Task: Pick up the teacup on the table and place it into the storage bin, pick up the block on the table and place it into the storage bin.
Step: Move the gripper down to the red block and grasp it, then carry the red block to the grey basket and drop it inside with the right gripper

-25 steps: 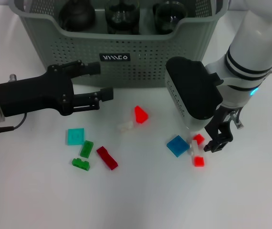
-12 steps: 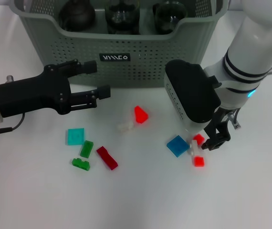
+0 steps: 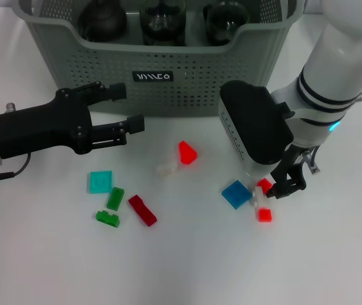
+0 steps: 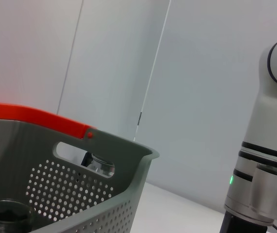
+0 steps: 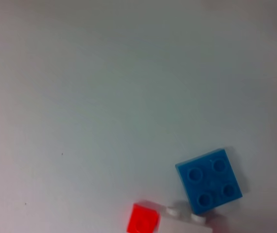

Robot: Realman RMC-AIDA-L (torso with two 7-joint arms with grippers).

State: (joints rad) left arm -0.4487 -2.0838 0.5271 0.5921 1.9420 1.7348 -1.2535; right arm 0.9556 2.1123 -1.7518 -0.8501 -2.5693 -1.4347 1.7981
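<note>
Your right gripper (image 3: pixel 281 184) sits low at 4 o'clock, its grip state hidden; the head and right wrist views show the studded blue block (image 5: pixel 209 180). Left gripper (image 3: pixel 120 108), jaws wide and empty, fronts the storage bin (image 3: pixel 194 76) at 12 o'clock.

The storage bin (image 3: pixel 194 82) carries a small black label (image 3: pixel 152 77) with illegible white lettering.

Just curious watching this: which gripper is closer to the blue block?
The right gripper hangs just beside the blue block. The left gripper is far off across the table, near the storage bin.
</note>
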